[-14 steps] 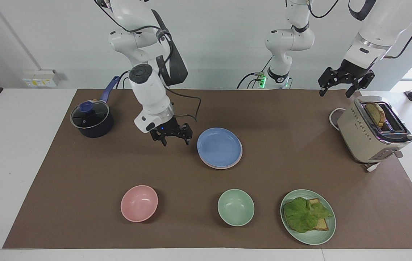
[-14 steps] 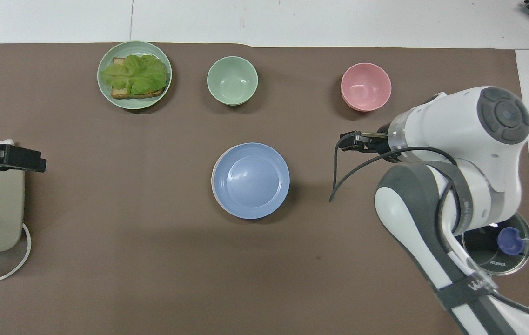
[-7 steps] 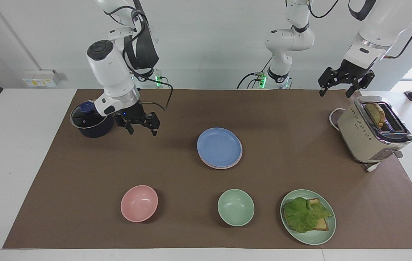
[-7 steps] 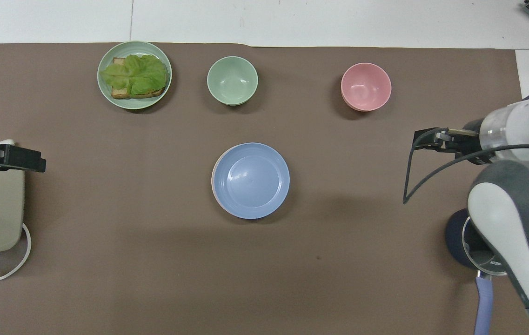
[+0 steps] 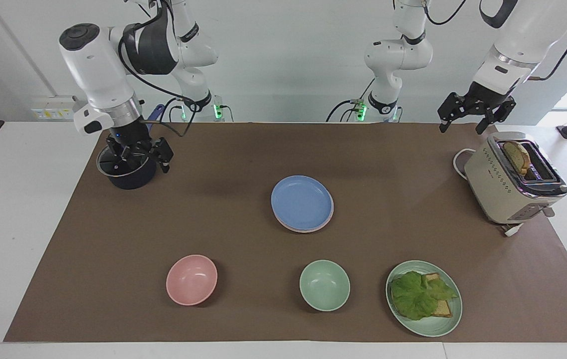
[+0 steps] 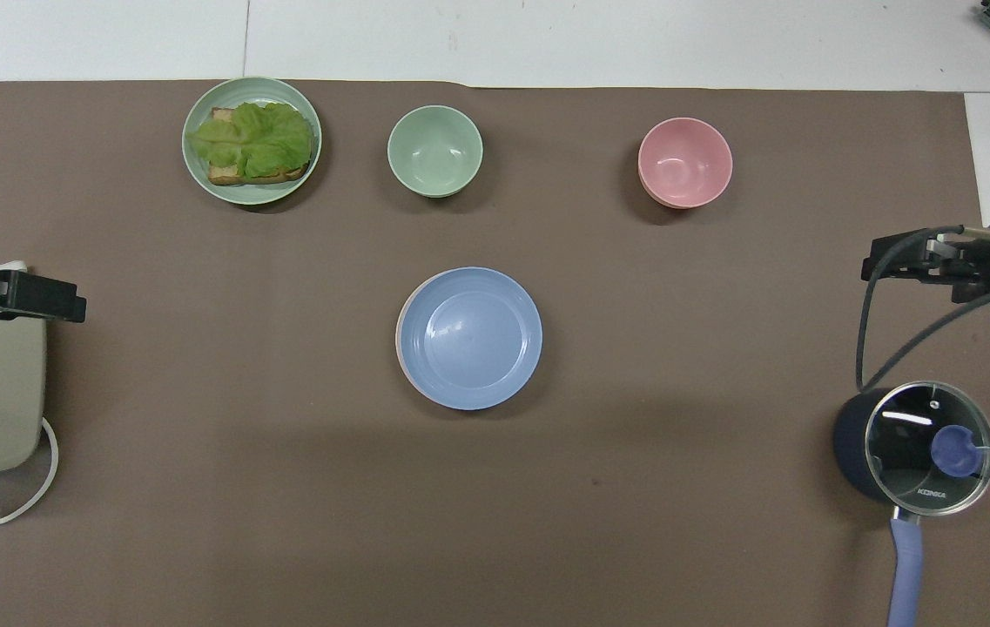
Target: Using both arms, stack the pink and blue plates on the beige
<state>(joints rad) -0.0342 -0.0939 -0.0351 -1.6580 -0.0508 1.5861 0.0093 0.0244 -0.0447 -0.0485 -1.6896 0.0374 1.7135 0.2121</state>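
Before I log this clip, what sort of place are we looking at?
Most likely a robotics lab staged as a mock kitchen: two white arms mounted at a table covered by a brown mat, with a toaster, a lidded saucepan and plain white walls.

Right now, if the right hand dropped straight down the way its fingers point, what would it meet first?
Probably the brown mat: in the facing view the right hand, open, hangs in front of the saucepan's glass lid. The overhead view puts the hand farther out, clear of the pan.
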